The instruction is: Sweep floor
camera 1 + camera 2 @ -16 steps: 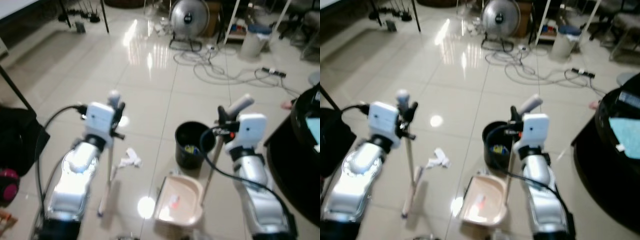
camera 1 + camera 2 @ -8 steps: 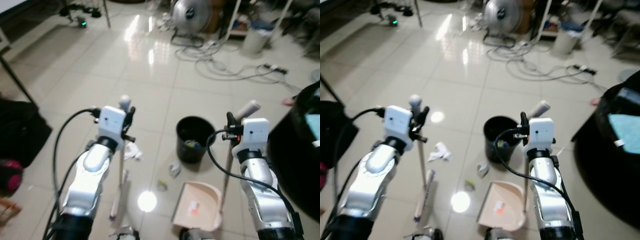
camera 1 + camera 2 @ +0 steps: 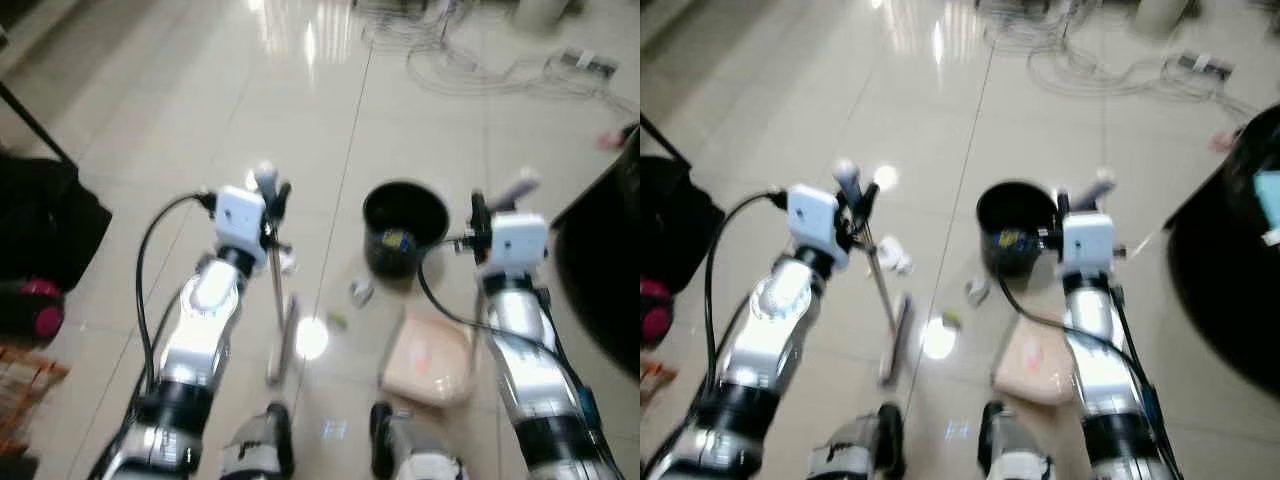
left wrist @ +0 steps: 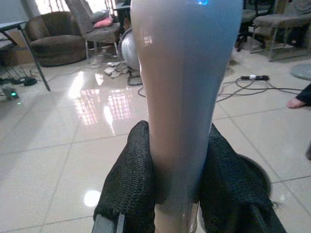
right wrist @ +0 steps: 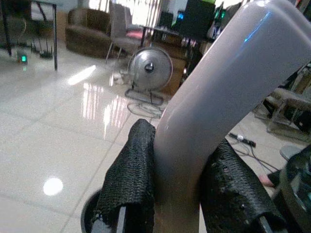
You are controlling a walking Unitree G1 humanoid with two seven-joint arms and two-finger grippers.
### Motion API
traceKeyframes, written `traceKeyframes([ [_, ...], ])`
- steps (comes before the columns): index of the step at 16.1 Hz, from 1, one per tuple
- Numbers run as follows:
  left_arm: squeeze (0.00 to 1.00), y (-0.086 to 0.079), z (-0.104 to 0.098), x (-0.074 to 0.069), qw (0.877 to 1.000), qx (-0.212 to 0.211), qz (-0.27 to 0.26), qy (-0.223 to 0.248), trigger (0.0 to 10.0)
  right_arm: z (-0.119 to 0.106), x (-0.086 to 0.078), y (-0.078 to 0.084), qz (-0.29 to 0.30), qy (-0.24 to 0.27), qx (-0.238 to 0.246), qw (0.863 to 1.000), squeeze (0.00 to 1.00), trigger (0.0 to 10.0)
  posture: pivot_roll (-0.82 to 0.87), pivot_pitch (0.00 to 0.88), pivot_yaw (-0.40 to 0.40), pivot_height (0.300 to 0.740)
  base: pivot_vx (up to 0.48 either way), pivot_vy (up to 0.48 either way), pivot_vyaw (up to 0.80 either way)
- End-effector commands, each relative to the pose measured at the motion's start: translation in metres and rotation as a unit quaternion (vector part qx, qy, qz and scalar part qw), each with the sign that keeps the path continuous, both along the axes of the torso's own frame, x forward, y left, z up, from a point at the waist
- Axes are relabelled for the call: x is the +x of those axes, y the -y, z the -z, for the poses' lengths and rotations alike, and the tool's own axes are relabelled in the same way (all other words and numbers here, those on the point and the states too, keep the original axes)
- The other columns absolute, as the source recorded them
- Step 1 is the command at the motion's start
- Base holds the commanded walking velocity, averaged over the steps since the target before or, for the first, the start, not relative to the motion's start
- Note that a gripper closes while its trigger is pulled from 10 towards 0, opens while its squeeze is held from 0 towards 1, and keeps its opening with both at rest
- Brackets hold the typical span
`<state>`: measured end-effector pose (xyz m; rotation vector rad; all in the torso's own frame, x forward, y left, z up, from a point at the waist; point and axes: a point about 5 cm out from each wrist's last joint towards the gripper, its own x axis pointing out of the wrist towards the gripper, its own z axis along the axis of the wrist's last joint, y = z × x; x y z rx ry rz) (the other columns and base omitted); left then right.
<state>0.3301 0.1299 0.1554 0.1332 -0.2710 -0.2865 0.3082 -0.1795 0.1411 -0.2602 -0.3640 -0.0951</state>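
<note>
My left gripper [image 3: 272,200] is shut on the upright broom handle [image 4: 184,97], gripped between its black fingers [image 4: 131,194]. The broom head [image 3: 280,345] rests on the tiles below. My right gripper [image 3: 480,215] is shut on the bent dustpan handle [image 5: 214,111]. The beige dustpan [image 3: 428,355] lies on the floor in front of a black bin [image 3: 403,225]. A crumpled white paper [image 3: 890,258] lies just beyond the broom handle. Two small scraps [image 3: 360,292] [image 3: 336,320] lie between broom and dustpan.
A black bag [image 3: 40,230] and a pink item [image 3: 35,310] sit at the left. A dark round object [image 3: 600,260] stands close on the right. Cables [image 3: 480,60] trail across the far floor. My feet [image 3: 260,450] show at the bottom. A fan [image 5: 149,68] stands farther off.
The view has tipped down toward my feet. The dustpan has shifted right, and two small scraps now lie on the tiles. Both grips are unchanged.
</note>
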Motion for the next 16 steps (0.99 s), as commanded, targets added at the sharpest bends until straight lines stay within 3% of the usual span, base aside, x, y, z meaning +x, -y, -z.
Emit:
traceKeyframes([
  [1,0.00,-0.007,0.000,0.001,1.000,0.009,-0.005,0.015,10.0,-0.002,0.000,-0.004,-0.006,0.025,-0.013,1.000,0.00,10.0,0.13,0.417,0.074,0.740,0.000,0.000,0.00],
  [5,0.00,0.005,-0.001,0.013,0.999,0.003,0.022,0.027,10.0,0.010,0.005,-0.030,-0.052,0.033,-0.042,0.997,0.00,10.0,0.15,0.451,0.122,0.740,0.000,0.000,0.00],
  [7,0.00,0.022,0.010,0.016,0.999,0.023,0.039,0.021,10.0,0.018,0.005,-0.055,-0.079,0.028,-0.029,0.996,0.00,10.0,0.12,0.460,0.135,0.740,0.000,0.000,0.00],
  [9,0.00,0.030,0.013,0.018,0.998,0.024,0.049,0.021,10.0,0.017,0.004,-0.068,-0.091,0.038,-0.009,0.995,0.00,10.0,0.10,0.458,0.140,0.740,0.000,0.000,0.00],
  [13,0.00,0.047,0.005,0.027,0.998,-0.005,0.059,0.030,10.0,0.015,-0.009,-0.097,-0.126,0.058,0.024,0.990,0.00,10.0,0.06,0.446,0.142,0.740,0.000,0.000,0.00],
  [16,0.00,0.060,-0.010,0.032,0.995,-0.031,0.072,0.054,10.0,0.025,-0.019,-0.105,-0.139,0.046,0.022,0.989,0.00,10.0,0.05,0.439,0.133,0.740,0.000,0.000,0.00],
])
